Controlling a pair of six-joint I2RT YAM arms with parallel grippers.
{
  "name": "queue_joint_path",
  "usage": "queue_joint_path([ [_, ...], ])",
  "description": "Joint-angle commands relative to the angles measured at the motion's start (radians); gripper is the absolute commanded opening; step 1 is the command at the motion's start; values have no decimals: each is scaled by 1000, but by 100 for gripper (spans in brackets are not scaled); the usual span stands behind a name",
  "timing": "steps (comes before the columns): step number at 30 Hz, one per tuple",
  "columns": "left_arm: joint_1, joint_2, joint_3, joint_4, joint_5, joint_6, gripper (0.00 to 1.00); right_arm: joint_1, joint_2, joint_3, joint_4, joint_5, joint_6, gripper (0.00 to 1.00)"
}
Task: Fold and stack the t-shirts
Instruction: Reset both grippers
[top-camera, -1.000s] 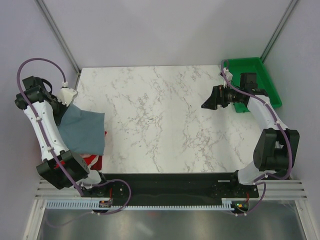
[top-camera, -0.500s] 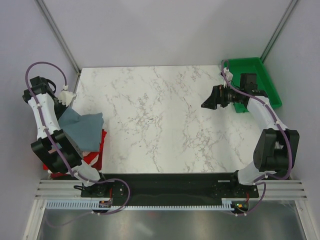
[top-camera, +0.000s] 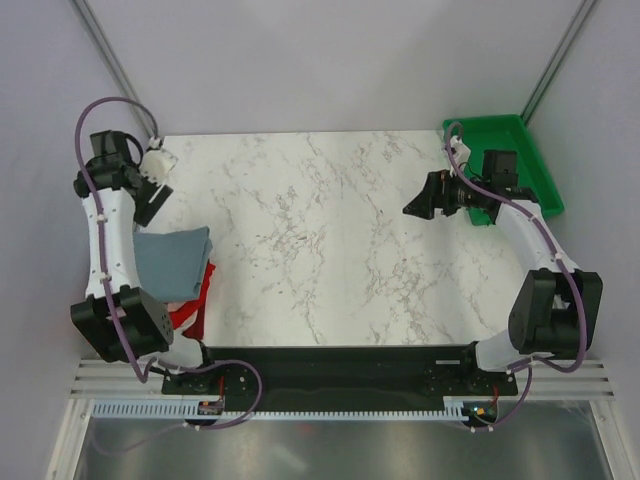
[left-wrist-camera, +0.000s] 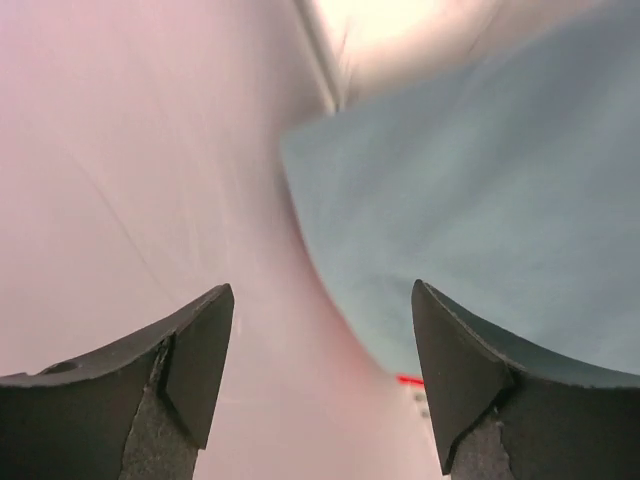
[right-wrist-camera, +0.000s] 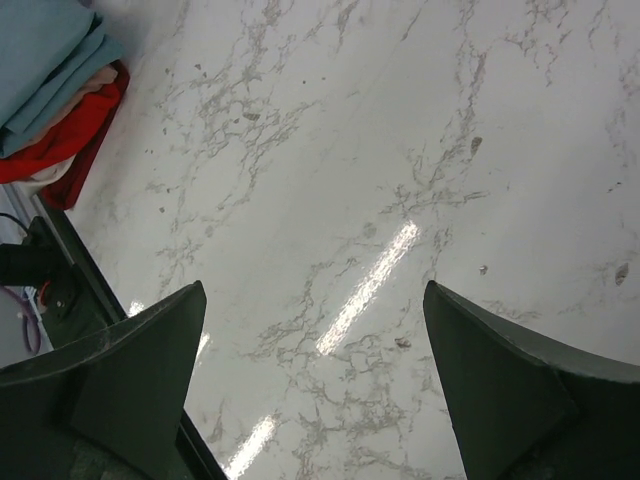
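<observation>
A slate blue-grey t-shirt (top-camera: 172, 260) lies folded at the table's left edge, on top of a red t-shirt (top-camera: 197, 300). My left gripper (top-camera: 152, 205) hangs just beyond the stack's far edge, open and holding nothing. In the left wrist view the blue-grey t-shirt (left-wrist-camera: 500, 200) fills the upper right, beyond the open left gripper (left-wrist-camera: 322, 380). My right gripper (top-camera: 411, 209) hovers open over the right side of the table. The right wrist view shows the right gripper (right-wrist-camera: 315, 380) over bare marble, with the blue-grey t-shirt (right-wrist-camera: 40, 55) above a red t-shirt (right-wrist-camera: 70, 135) at top left.
A green plastic tray (top-camera: 520, 135) stands at the table's far right corner, behind the right arm. The marble table (top-camera: 320, 230) stretches between the two arms. Grey walls close in on the left and right.
My left gripper has opened and let go of the blue-grey t-shirt, then moved toward the far side. The shirt now lies flat on the stack. The right arm has not moved.
</observation>
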Motion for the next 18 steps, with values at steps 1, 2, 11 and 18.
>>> queue_joint_path([
  [1, -148, -122, 37, 46, 73, -165, 80, 6, -83, 2, 95, 73, 7, 98],
  [2, -177, -137, 37, 46, 113, -249, 85, 27, -118, 5, 100, 112, -4, 98],
  [11, -256, -122, 60, 136, 426, -687, 100, 227, -202, 13, 165, 671, 126, 98],
  [18, -274, 0, 115, 209, 491, -707, 100, 258, -90, 112, -12, 747, 33, 98],
])
